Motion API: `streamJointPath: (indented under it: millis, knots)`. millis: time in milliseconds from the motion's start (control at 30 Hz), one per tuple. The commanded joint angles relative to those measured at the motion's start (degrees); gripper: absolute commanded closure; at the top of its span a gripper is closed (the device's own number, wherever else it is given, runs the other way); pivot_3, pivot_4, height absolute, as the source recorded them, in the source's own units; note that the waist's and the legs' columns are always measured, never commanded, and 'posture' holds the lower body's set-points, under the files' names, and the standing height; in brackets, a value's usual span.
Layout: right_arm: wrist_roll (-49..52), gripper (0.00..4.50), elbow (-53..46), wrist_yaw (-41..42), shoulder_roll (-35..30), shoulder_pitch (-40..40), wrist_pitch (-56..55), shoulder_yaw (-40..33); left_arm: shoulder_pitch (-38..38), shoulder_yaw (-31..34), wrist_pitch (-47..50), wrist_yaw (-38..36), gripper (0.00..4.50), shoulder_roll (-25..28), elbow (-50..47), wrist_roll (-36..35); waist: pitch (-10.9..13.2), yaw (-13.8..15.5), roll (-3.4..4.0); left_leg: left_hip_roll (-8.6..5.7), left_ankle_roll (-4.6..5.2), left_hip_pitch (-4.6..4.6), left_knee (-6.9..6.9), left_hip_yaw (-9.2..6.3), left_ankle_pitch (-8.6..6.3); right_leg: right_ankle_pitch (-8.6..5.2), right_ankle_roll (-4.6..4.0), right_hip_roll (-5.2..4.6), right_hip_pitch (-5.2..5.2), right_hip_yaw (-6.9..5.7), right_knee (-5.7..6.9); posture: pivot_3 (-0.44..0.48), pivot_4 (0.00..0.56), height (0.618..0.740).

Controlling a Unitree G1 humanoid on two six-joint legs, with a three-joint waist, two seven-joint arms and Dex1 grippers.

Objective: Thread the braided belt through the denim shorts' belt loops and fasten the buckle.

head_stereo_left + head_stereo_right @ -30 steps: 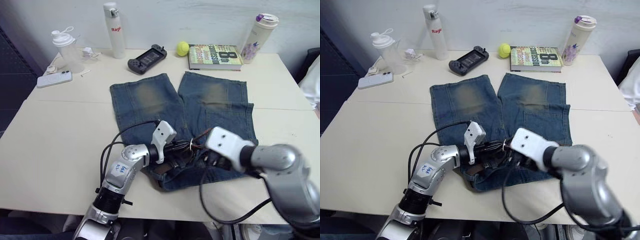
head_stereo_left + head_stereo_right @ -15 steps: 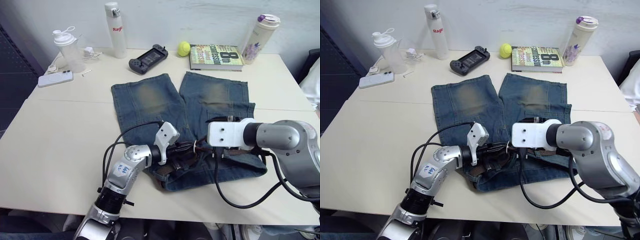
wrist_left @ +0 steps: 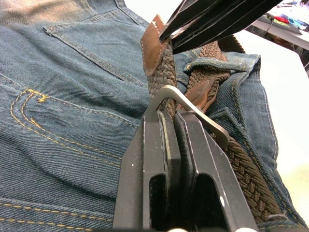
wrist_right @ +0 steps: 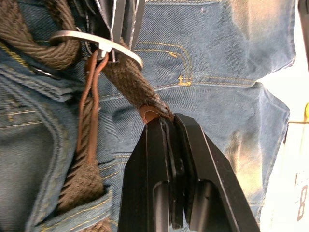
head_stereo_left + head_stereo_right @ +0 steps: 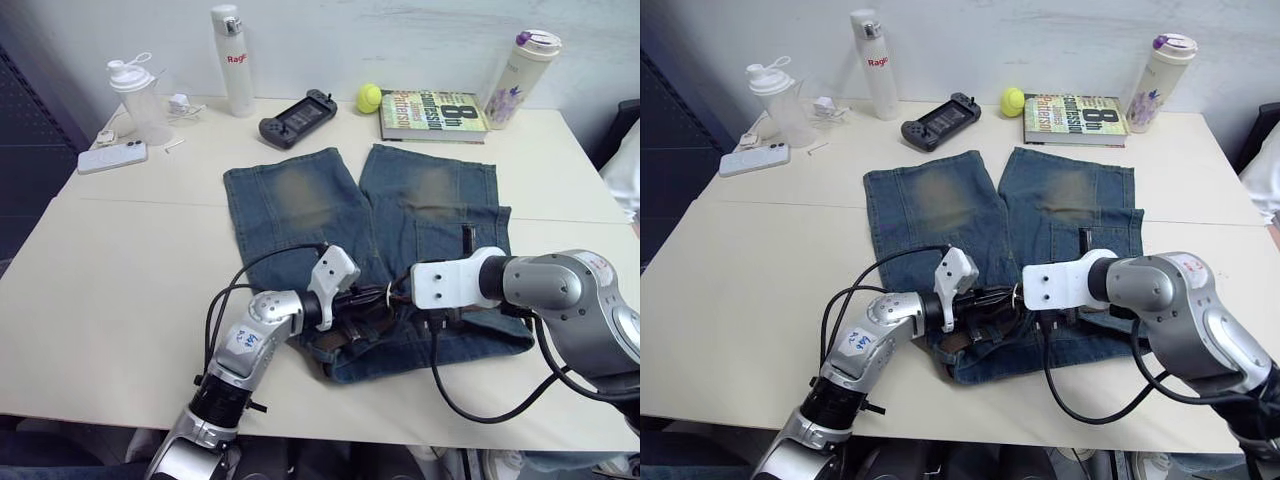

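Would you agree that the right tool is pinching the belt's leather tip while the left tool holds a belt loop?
Not quite: the left tool is shut on the buckle, not a belt loop, as the left wrist view shows. The right tool does pinch the braided belt by its leather tip.

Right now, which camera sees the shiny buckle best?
The left wrist view: the buckle is close up, its silver frame around the braided belt, pinched by the left gripper. The right wrist view shows it too, further off. In the head views the grippers mostly hide it.
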Motion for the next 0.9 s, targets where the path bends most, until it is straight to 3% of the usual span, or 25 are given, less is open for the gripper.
streamJointPath:
  millis: [33,67,200,300,500,600,833,900]
  knots:
    - [-0.03,4.5,-3.45,-0.18,0.88,1.44,2.63,-1.32,-0.38,-0.09,-2.02,-1.13,3.69,-0.41,-1.41,-0.93,0.0,0.01,0.0,0.0,0.0,0.0,0.0,-0.01,0.0,0.0,0.0,0.0,0.01,-0.01,0.0,0.0,0.15,0.74]
    - [0.05,4.5,-4.12,-0.35,1.07,1.97,3.53,-1.57,-0.39,0.1,-2.0,-1.26,3.43,-0.22,-1.54,-1.11,0.0,0.02,0.0,0.0,0.0,0.0,0.0,-0.02,0.0,0.0,0.0,0.0,0.01,-0.02,-0.01,0.0,0.15,0.74]
    - [0.42,4.5,-6.45,-1.27,1.94,4.08,7.21,-3.27,0.02,1.64,-0.71,-2.0,1.63,1.53,-3.53,-2.1,0.0,0.05,0.0,0.0,0.0,0.0,0.01,-0.08,0.0,0.0,0.0,0.0,0.05,-0.08,-0.02,0.0,0.15,0.74]
    - [0.34,4.5,-7.97,-2.35,2.09,6.24,9.76,-5.49,2.23,4.45,2.82,-6.76,0.49,6.42,-8.53,-6.84,0.01,-0.15,0.02,0.0,-0.01,-0.01,0.0,-0.11,0.0,0.0,0.0,0.01,0.05,-0.1,-0.04,0.0,0.15,0.74]
    - [0.67,4.5,-10.26,-4.75,2.37,10.67,12.27,-8.06,6.52,9.71,9.12,-14.28,0.49,15.38,-15.5,-16.83,0.05,-0.17,0.09,0.01,-0.03,0.02,-0.04,-0.14,0.0,0.0,-0.01,0.0,0.09,-0.09,-0.07,0.0,0.15,0.74]
    - [0.51,4.5,-10.51,-6.3,2.95,11.44,12.76,-8.39,6.81,8.61,7.17,-15.87,1.25,16.71,-15.21,-16.84,0.06,0.21,0.12,-0.01,-0.04,0.02,-0.05,-0.16,0.0,0.0,-0.01,-0.02,0.12,-0.1,-0.11,0.0,0.15,0.74]
    - [0.75,4.5,-10.92,-7.97,2.91,12.5,13.22,-9.53,5.83,3.44,4.36,-16.27,4.45,16.44,-11.43,-12.77,0.06,0.53,0.12,-0.03,-0.02,0.03,-0.07,-0.16,-0.02,0.0,-0.01,0.0,0.13,-0.1,-0.15,0.0,0.15,0.74]
    - [0.97,4.5,-11.42,-8.2,2.9,13.38,13.67,-10.23,5.35,-0.18,3.53,-16.14,4.45,17.55,-8.68,-8.95,0.06,0.54,0.12,-0.03,-0.02,0.02,-0.06,-0.16,-0.02,0.0,-0.01,0.0,0.13,-0.1,-0.13,0.0,0.15,0.74]
